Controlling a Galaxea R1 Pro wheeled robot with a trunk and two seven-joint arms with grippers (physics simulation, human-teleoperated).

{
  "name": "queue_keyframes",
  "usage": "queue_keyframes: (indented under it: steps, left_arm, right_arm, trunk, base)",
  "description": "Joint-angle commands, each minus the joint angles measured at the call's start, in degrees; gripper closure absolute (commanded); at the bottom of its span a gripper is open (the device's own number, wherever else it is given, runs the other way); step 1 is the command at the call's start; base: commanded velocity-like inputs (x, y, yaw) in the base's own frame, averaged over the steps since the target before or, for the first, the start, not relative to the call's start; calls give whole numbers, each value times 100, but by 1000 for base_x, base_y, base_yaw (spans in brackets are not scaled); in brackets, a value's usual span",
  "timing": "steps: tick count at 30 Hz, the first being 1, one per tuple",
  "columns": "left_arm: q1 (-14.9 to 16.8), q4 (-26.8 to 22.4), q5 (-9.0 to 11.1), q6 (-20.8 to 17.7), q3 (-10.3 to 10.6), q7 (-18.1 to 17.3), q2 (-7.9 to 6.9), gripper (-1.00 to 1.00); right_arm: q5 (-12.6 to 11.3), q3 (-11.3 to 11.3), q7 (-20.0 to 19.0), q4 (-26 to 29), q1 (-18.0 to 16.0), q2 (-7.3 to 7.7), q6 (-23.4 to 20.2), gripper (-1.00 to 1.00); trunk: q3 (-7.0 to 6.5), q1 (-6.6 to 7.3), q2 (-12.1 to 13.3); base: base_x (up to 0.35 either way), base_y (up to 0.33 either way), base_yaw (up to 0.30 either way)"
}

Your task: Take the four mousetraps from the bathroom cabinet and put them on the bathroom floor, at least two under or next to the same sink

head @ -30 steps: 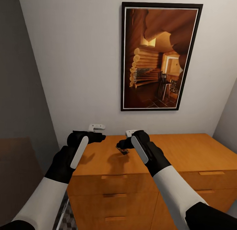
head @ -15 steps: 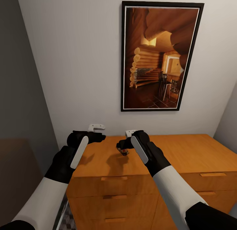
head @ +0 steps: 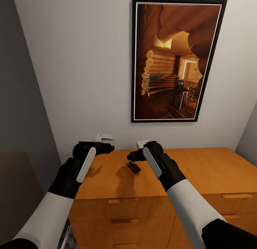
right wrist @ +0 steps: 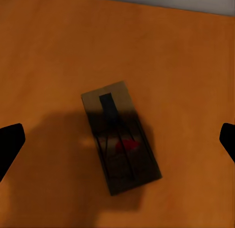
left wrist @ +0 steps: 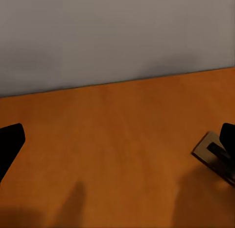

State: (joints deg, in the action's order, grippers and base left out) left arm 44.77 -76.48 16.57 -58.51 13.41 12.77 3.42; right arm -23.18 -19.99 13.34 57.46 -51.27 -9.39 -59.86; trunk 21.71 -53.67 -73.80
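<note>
Right wrist view: right gripper [right wrist: 117, 137], spread wide and empty, hovers over mousetrap [right wrist: 121, 137] flat on cabinet [right wrist: 186, 56]; it looks light, stiff, best pinched across its long edges.

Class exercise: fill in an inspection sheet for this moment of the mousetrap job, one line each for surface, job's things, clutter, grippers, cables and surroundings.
Surface: the flat orange-brown top of the cabinet, with drawer fronts below it.
Job's things: one mousetrap lies flat on the cabinet top, a dark board with wire parts and a small red spot.
Clutter: nothing seen.
Grippers: the right gripper is open above the mousetrap, fingers wide of it and not touching; the left gripper is open over bare wood beside it.
Cables: nothing seen.
Surroundings: a pale wall behind the cabinet with a framed picture of a log interior.
</note>
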Motion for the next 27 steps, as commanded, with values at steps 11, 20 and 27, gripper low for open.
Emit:
queue_keyframes:
  steps: [11,20,27]
  left_arm:
    - [4,12,66,-12,4,84,1,-100]
    - [5,26,83,-17,3,93,1,-100]
    - [5,27,90,-19,3,94,1,-100]
  right_arm:
    - [-79,4,39,1,-5,23,-14,-100]
    - [-152,20,2,-115,-11,22,-14,-100]
    - [-164,34,-5,-228,-102,11,-14,-100]
  trunk:
    - [7,0,-4]
    - [7,0,-4]
    - [7,0,-4]
  base:
    - [8,0,0]
    - [1,0,0]
    - [0,0,0]
